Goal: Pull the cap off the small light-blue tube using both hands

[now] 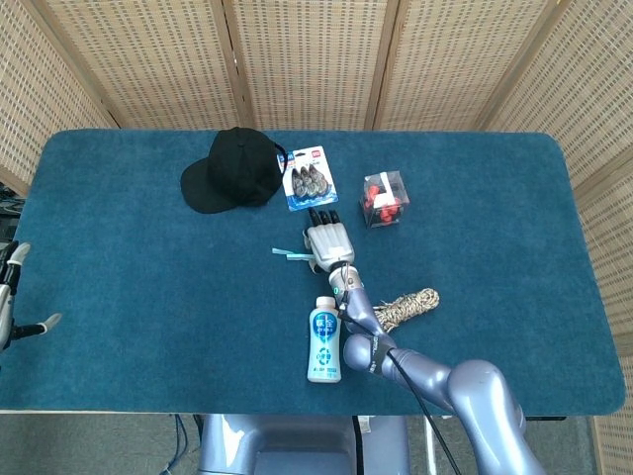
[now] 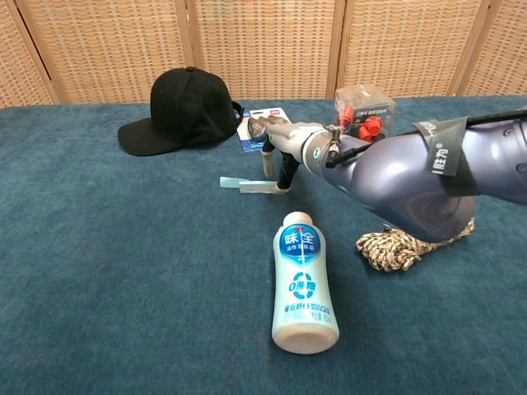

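The small light-blue tube [image 1: 289,255] lies flat on the blue cloth, its length running left to right [image 2: 249,186]. My right hand [image 1: 327,240] hovers over the tube's right end with fingers stretched out and apart [image 2: 282,146]. Its thumb tip touches the cloth at that end, and a fingertip [image 2: 266,161] hangs just above the tube. Nothing is gripped. My left hand [image 1: 12,295] shows only at the far left edge of the head view, fingers spread, holding nothing, far from the tube.
A white-and-blue drink bottle [image 2: 303,280] lies in front of the tube. A coil of rope [image 2: 410,239] sits to the right under my right forearm. Behind are a black cap [image 2: 183,109], a blister pack [image 1: 309,178] and a clear box with red parts [image 1: 384,198].
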Controlling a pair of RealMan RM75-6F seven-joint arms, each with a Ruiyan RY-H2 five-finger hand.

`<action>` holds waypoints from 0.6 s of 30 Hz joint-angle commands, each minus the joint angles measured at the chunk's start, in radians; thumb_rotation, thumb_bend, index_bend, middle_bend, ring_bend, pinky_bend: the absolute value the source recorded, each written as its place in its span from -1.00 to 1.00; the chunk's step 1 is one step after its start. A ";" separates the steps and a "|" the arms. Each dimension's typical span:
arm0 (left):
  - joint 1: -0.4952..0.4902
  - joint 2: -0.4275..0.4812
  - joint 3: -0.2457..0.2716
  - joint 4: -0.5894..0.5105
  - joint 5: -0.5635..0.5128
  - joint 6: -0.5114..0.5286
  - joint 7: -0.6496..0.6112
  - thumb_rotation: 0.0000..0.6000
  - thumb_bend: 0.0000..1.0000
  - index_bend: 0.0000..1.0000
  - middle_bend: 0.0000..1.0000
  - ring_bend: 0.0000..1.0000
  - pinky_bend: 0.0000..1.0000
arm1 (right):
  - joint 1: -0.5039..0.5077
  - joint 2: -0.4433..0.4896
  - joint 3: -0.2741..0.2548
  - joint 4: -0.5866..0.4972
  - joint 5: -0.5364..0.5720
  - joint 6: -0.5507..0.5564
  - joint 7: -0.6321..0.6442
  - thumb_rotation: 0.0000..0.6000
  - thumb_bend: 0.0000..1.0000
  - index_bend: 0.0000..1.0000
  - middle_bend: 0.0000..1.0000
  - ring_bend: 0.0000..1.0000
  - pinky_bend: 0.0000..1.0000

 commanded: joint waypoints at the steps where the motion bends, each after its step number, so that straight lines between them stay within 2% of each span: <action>1: 0.000 0.001 0.001 -0.001 0.001 0.000 -0.002 1.00 -1.00 -1.00 -1.00 -1.00 -1.00 | 0.000 -0.005 0.001 0.007 0.002 -0.007 -0.004 1.00 -0.27 -0.09 -1.00 -1.00 -1.00; 5: 0.000 0.002 -0.001 -0.001 0.000 -0.001 -0.003 1.00 -1.00 -1.00 -1.00 -1.00 -1.00 | 0.000 -0.012 0.005 0.020 -0.008 -0.012 0.004 1.00 -0.19 -0.02 -1.00 -1.00 -1.00; 10: -0.001 0.000 0.000 0.003 -0.002 -0.003 -0.004 1.00 -1.00 -1.00 -1.00 -1.00 -1.00 | -0.004 -0.021 0.008 0.040 -0.040 -0.009 0.028 1.00 0.01 0.19 -1.00 -1.00 -1.00; 15: -0.004 -0.002 0.002 0.005 -0.002 -0.010 0.000 1.00 -1.00 -1.00 -1.00 -1.00 -1.00 | -0.013 -0.014 0.013 0.031 -0.063 -0.011 0.054 1.00 0.08 0.25 -1.00 -1.00 -1.00; 18: -0.007 -0.003 0.002 0.008 0.000 -0.012 -0.002 1.00 -1.00 -1.00 -1.00 -1.00 -1.00 | -0.028 0.012 0.014 -0.014 -0.101 0.003 0.087 1.00 0.08 0.27 -0.98 -1.00 -1.00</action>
